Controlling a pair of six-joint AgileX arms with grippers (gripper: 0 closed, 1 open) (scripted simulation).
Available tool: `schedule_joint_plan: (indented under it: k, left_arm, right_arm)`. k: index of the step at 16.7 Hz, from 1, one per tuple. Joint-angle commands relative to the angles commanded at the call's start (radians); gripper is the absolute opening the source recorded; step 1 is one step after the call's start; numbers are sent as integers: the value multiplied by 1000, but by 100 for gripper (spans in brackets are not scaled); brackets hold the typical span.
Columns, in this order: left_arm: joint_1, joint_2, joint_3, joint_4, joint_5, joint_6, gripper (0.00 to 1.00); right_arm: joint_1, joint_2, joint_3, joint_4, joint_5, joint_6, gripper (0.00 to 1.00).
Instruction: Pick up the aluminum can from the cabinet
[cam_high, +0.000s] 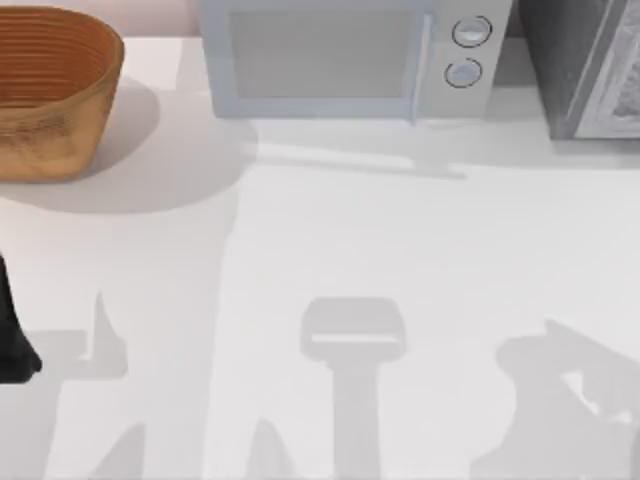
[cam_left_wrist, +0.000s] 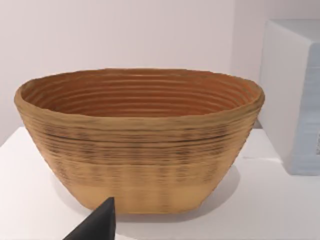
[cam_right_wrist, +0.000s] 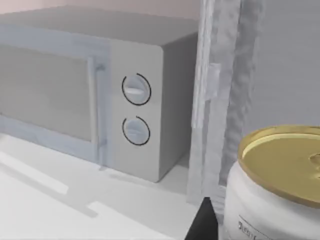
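Observation:
The aluminum can (cam_right_wrist: 270, 200), white-bodied with a gold lid, appears upright close up in the right wrist view. A dark part of my right gripper (cam_right_wrist: 202, 222) shows just beside it; I cannot tell whether it holds the can. Behind the can rise the cabinet's white textured panel (cam_right_wrist: 222, 75) and grey wall. From above, the cabinet (cam_high: 585, 65) stands at the table's back right corner. My left gripper (cam_left_wrist: 97, 225) hangs in front of the basket, and its arm (cam_high: 12, 340) is at the table's left edge.
A woven brown basket (cam_high: 50, 90) sits at the back left, large in the left wrist view (cam_left_wrist: 140, 145). A grey microwave (cam_high: 350, 55) with two dials stands at the back middle, next to the cabinet (cam_right_wrist: 125, 100). Arm shadows fall across the white tabletop (cam_high: 400, 230).

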Motion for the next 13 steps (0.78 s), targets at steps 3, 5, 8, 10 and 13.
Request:
schedule_joint_plan:
  k: [3, 5, 8, 10, 13]
  left_arm:
    - [0, 0, 0, 0, 0, 0, 100]
    - [0, 0, 0, 0, 0, 0, 100]
    - [0, 0, 0, 0, 0, 0, 100]
    - [0, 0, 0, 0, 0, 0, 100]
    - [0, 0, 0, 0, 0, 0, 100]
  right_arm:
    - [-135, 321, 66, 227, -239, -11, 0]
    - [-214, 509, 105, 359, -378, -17, 0]
    - [-308, 731, 152, 517, -544, -24, 0]
    - [-351, 828, 175, 589, -619, -27, 0]
    - [-381, 894, 191, 640, -671, -29, 0]
